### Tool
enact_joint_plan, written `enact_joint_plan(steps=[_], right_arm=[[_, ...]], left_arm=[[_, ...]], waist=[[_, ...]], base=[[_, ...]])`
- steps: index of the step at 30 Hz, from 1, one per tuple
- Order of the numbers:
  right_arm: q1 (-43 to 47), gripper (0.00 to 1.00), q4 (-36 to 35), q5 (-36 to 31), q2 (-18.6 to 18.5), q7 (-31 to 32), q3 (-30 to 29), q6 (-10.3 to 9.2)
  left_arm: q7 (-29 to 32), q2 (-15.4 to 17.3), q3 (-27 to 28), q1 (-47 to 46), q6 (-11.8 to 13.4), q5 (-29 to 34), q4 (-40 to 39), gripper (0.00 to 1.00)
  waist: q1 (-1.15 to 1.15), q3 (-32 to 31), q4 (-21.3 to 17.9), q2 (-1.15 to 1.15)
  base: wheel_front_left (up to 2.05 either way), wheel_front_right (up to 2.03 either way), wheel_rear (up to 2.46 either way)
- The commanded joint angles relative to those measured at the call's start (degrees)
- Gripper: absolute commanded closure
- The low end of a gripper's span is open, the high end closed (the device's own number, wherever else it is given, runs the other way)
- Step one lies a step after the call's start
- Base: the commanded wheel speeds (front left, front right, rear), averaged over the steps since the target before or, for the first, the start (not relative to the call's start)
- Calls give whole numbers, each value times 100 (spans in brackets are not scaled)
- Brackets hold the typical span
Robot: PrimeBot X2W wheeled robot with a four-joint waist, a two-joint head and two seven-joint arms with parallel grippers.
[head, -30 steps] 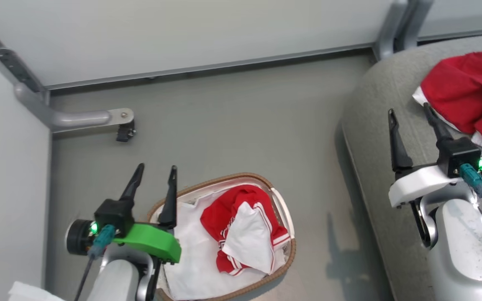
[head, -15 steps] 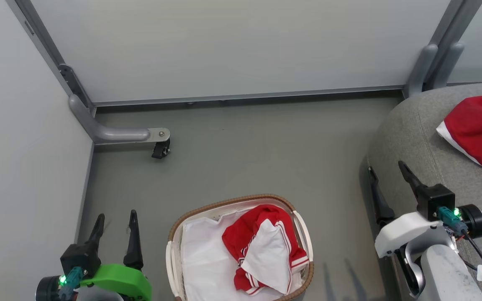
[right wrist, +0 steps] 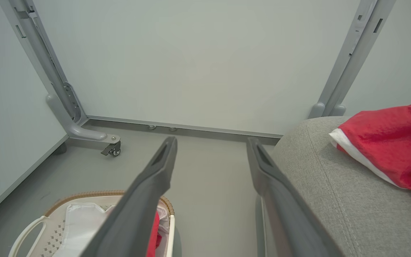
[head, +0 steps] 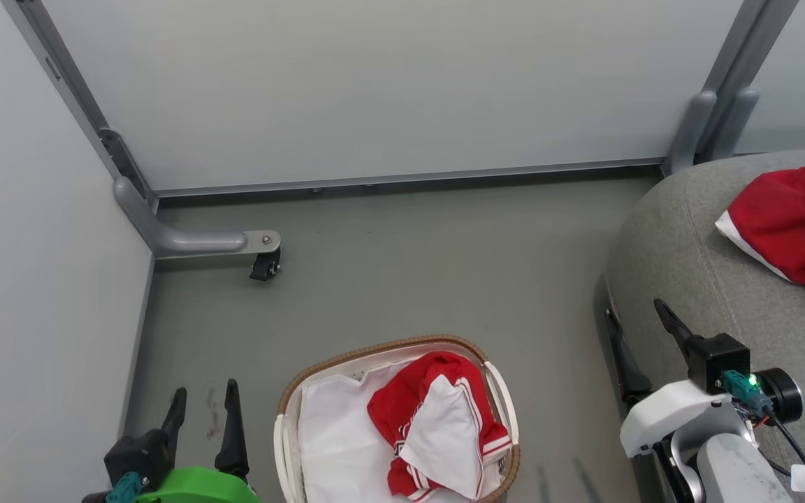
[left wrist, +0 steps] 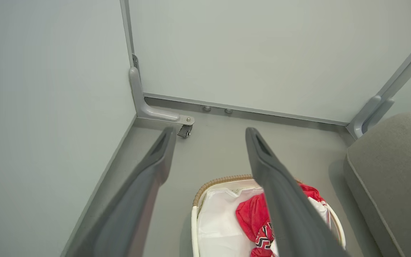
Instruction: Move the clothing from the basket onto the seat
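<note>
Found the left arm low at the lower left of the head view, green wrist cover at the bottom edge, fingers pointing up over the floor, just left of the basket. Read the left jaws as released: fingers spread wide in the left wrist view, bare floor between them, one crossing in front of the basket's contents. Found the right arm at the lower right, white wrist cover beneath, fingers tilted up and leftward at the left edge of the seat. Read the right jaws as released too, spread wide, gripping nothing.

Saw pale partition panels closing the floor at the back and left. Placed the grey seat at the right, a strip of floor between it and the basket. Placed the basket on the floor at the bottom middle, between the arms, white liner inside. Spotted a bundled garment, red with a white panel and striped trim, on the liner in the basket's right half. Spotted a second garment, red with a white edge, lying on the seat beyond the right fingers, apart from them. Noted a small caster at the back-left corner, well apart from the basket.
</note>
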Motion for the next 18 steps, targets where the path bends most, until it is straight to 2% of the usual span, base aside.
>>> enact_joint_plan(steps=[1,11,18], right_arm=[[-89,0,-54,29,-24,-12,9,-8],[-715,0,-392,114,-23,-12,221,-8],[-1224,0,-667,208,-23,-12,396,-8]], left_arm=[[3,5,-80,-111,-74,-55,29,0],[4,8,-466,-989,-226,-215,334,0],[3,123,-1404,-1851,-230,-519,461,0]], waist=[[0,149,-54,0],[0,1196,-415,0],[0,2043,-740,0]], base=[[0,0,0],[0,0,0],[0,0,0]])
